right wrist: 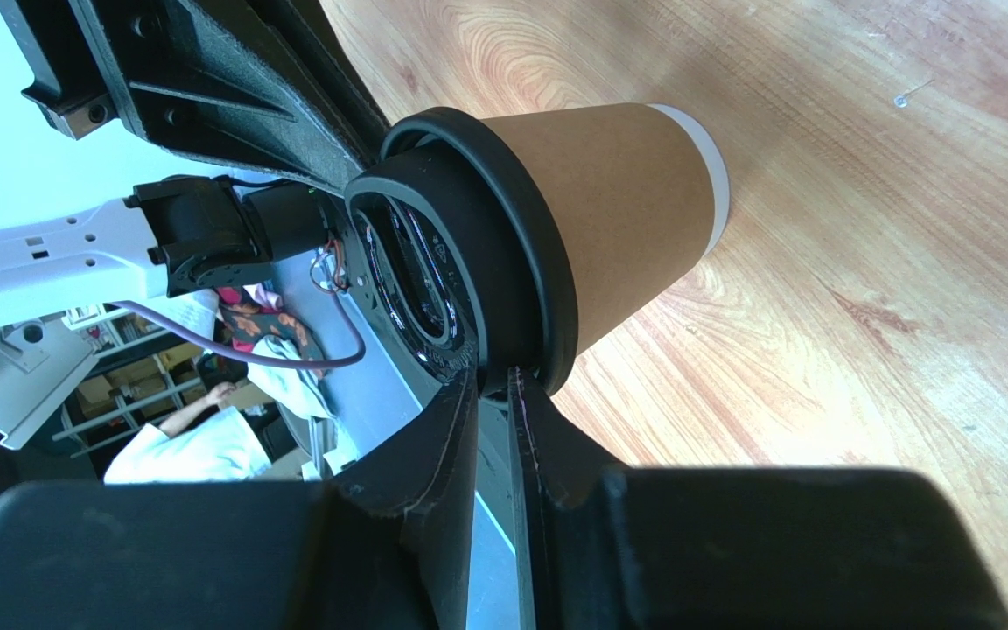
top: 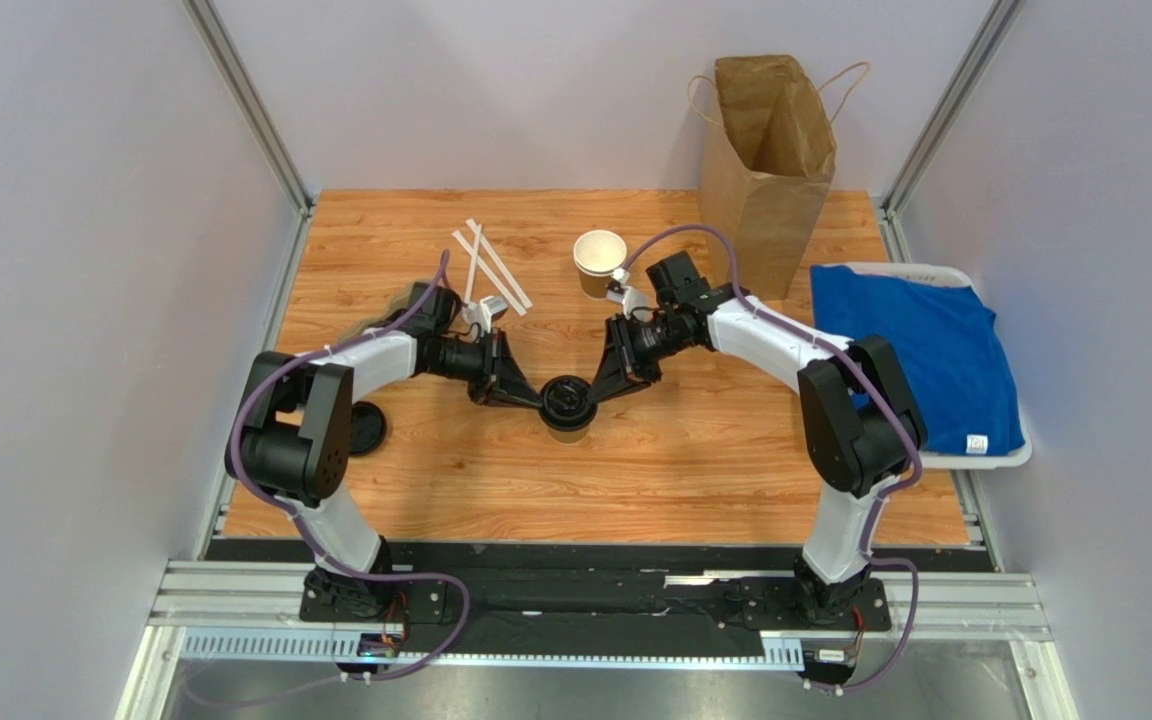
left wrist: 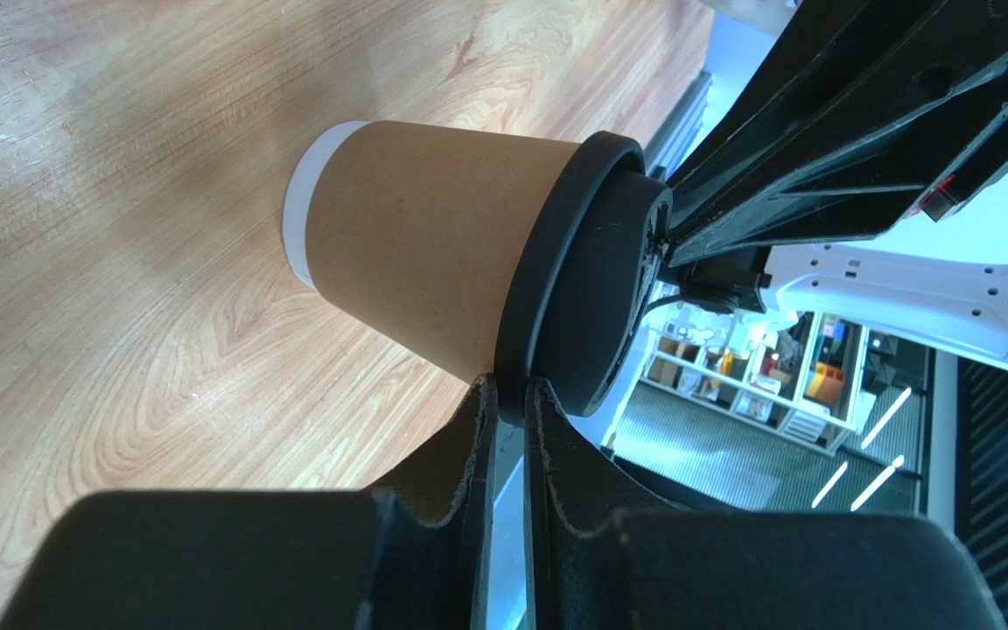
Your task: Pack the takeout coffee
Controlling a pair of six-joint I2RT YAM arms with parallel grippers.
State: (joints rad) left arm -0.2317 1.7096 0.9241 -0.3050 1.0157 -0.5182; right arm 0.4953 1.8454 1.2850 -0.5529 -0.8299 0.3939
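Takeout coffee [left wrist: 431, 236], left pincer [left wrist: 507, 397] pinching lid [left wrist: 595, 289] (narrowly)

We see the takeout coffee [top: 566, 408] as a small brown kraft paper cup with a white band at its base and a round black lid [left wrist: 588, 282] seated on top. It stands upright between the two tools, its lid rim nipped by the left tool [left wrist: 507, 394] on one side and the right tool [right wrist: 494, 383] on the opposite side. Its base faces the wooden surface [top: 717, 450]; we cannot tell whether it rests there.
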